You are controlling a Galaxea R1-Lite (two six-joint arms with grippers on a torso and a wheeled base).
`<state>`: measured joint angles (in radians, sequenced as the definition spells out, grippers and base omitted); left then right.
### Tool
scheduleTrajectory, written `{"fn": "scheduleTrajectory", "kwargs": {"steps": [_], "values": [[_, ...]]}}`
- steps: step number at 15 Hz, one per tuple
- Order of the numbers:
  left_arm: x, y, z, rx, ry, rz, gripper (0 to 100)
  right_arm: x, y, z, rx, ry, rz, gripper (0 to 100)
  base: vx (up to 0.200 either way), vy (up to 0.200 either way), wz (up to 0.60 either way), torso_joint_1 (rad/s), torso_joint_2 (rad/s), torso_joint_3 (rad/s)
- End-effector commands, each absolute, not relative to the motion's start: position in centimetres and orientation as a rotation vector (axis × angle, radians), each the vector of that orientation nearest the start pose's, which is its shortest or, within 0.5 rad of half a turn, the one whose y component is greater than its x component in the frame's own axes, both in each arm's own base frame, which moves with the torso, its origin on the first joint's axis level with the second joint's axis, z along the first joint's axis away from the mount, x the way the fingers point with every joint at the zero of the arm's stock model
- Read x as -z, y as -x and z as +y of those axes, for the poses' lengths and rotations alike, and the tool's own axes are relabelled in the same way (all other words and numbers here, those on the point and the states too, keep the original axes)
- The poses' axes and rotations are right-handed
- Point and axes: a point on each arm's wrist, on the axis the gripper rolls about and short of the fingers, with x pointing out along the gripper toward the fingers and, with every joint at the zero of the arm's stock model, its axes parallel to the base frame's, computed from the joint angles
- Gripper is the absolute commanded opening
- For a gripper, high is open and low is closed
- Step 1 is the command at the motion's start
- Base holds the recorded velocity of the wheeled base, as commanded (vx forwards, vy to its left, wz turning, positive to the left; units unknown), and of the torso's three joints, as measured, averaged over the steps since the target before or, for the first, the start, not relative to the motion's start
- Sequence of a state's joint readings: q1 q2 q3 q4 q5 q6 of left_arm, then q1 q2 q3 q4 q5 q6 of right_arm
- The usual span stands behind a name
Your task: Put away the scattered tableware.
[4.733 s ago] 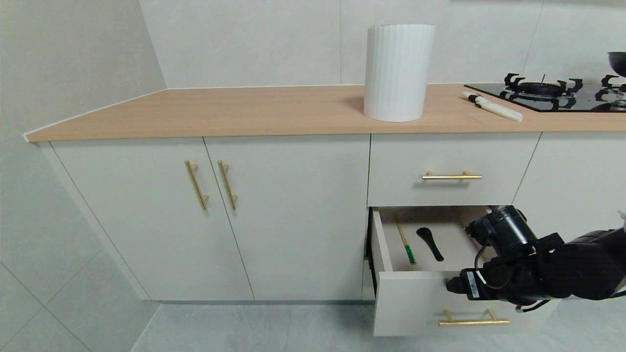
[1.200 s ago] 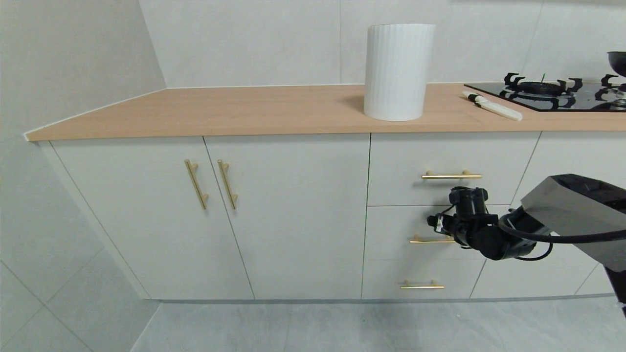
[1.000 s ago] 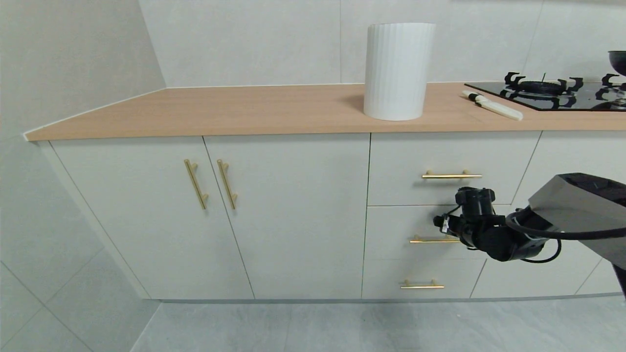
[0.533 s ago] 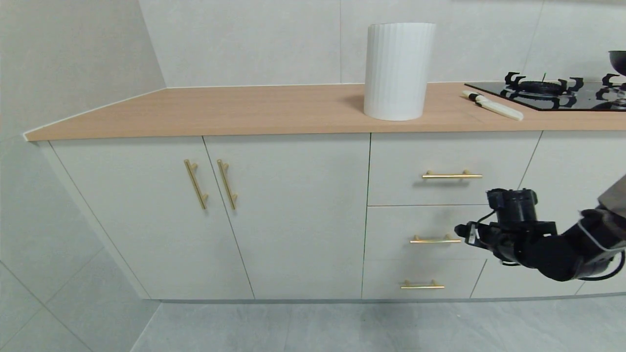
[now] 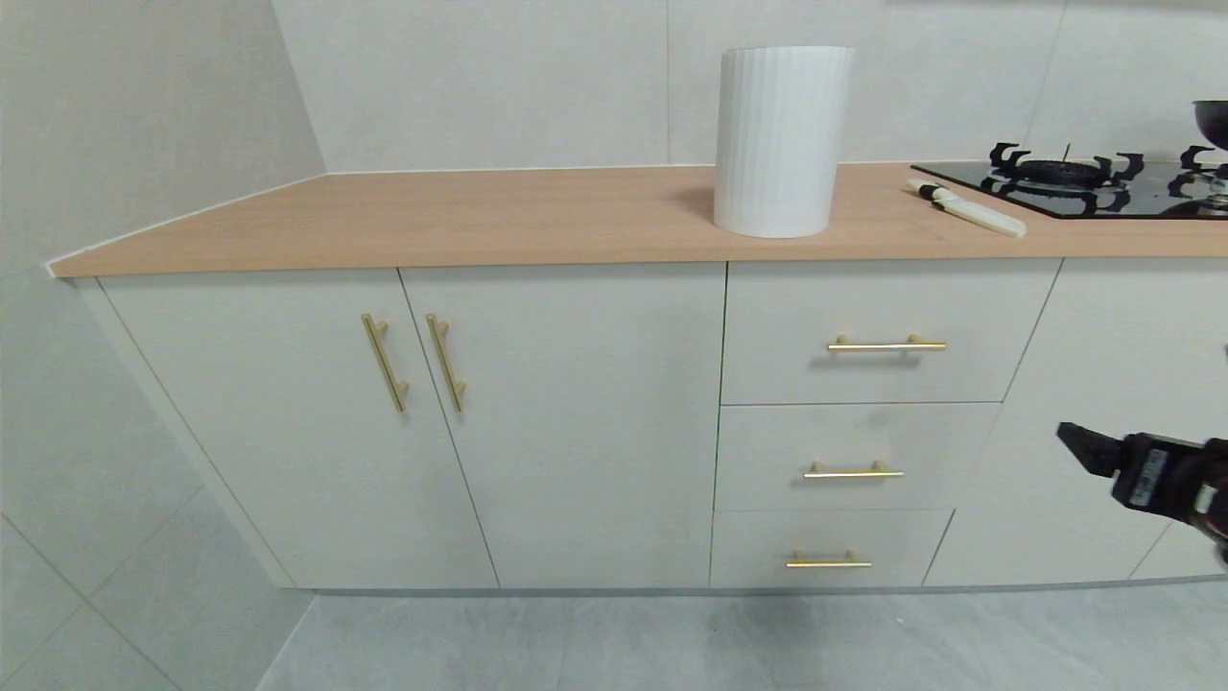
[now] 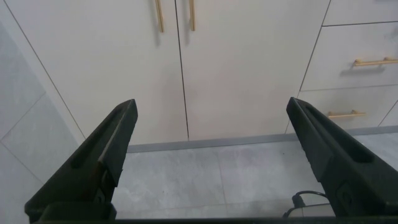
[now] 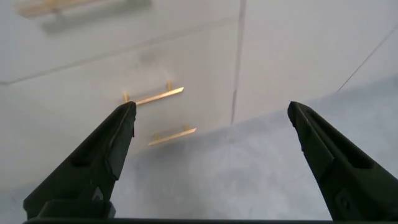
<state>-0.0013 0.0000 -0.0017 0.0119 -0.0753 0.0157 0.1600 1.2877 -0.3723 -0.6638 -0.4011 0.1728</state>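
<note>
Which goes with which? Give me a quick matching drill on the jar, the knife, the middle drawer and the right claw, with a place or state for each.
1. jar
2. knife
3. middle drawer
4. right claw

A. shut
B. open, holding nothing
C. lying beside the stove
D. standing upright on the counter

Pairs: 1-D, 2-C, 3-A, 4-B.

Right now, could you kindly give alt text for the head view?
White cabinets with three shut drawers under a wooden countertop holding a ribbed white cylinder, a knife and a gas hob; the right hand hovers lower right.
</note>
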Motion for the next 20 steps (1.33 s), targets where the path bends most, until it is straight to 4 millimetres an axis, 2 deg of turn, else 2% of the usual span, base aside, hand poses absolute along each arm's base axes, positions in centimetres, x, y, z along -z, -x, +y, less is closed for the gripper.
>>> {"fn": "scheduleTrajectory", "kwargs": {"steps": [1, 3, 4, 5, 6, 7, 8, 11, 12, 14, 15, 18, 20], "values": [[-7.5, 2.3, -0.2, 0.077, -0.015, 0.01, 100, -18.0, -8.3, 0.4, 0.25, 0.0, -0.018, 100, 0.0, 0.0, 0.0, 0.0, 0.0, 0.0], [-7.5, 2.3, -0.2, 0.077, -0.015, 0.01, 100, -18.7, -5.3, -0.1, 0.264, 0.041, -0.119, 100, 0.0, 0.0, 0.0, 0.0, 0.0, 0.0], [-7.5, 2.3, -0.2, 0.077, -0.015, 0.01, 100, -19.0, -2.7, -0.5, 0.285, 0.044, -0.177, 100, 0.0, 0.0, 0.0, 0.0, 0.0, 0.0], [-7.5, 2.3, -0.2, 0.077, -0.015, 0.01, 100, -19.2, -0.9, -0.8, 0.293, 0.039, -0.199, 100, 0.0, 0.0, 0.0, 0.0, 0.0, 0.0], [-7.5, 2.3, -0.2, 0.077, -0.015, 0.01, 100, -19.2, 0.4, -1.0, 0.301, 0.037, -0.207, 100, 0.0, 0.0, 0.0, 0.0, 0.0, 0.0], [-7.5, 2.3, -0.2, 0.077, -0.015, 0.01, 100, -18.8, 3.1, -1.3, 0.324, 0.046, -0.215, 100, 0.0, 0.0, 0.0, 0.0, 0.0, 0.0], [-7.5, 2.3, -0.2, 0.077, -0.015, 0.01, 100, -18.2, 4.6, -1.4, 0.336, 0.057, -0.214, 100, 0.0, 0.0, 0.0, 0.0, 0.0, 0.0], [-7.5, 2.3, -0.2, 0.077, -0.015, 0.01, 100, -18.0, 7.0, -1.0, 0.391, 0.062, -0.272, 100, 0.0, 0.0, 0.0, 0.0, 0.0, 0.0], [-7.5, 2.3, -0.2, 0.077, -0.015, 0.01, 100, -17.5, 7.5, -0.8, 0.37, 0.074, -0.298, 100, 0.0, 0.0, 0.0, 0.0, 0.0, 0.0], [-7.5, 2.3, -0.2, 0.077, -0.015, 0.01, 100, -16.7, 7.1, -0.7, 0.355, 0.077, -0.273, 100, 0.0, 0.0, 0.0, 0.0, 0.0, 0.0], [-7.5, 2.3, -0.2, 0.077, -0.015, 0.01, 100, -15.7, 6.4, -0.6, 0.318, 0.077, -0.236, 100, 0.0, 0.0, 0.0, 0.0, 0.0, 0.0], [-7.5, 2.3, -0.2, 0.077, -0.015, 0.01, 100, -11.0, 3.8, -0.3, 0.147, 0.078, -0.068, 100, 0.0, 0.0, 0.0, 0.0, 0.0, 0.0], [-7.5, 2.3, -0.2, 0.077, -0.015, 0.01, 100, -9.4, 3.1, -0.2, 0.119, 0.083, -0.01, 100, 0.0, 0.0, 0.0, 0.0, 0.0, 0.0]]}}
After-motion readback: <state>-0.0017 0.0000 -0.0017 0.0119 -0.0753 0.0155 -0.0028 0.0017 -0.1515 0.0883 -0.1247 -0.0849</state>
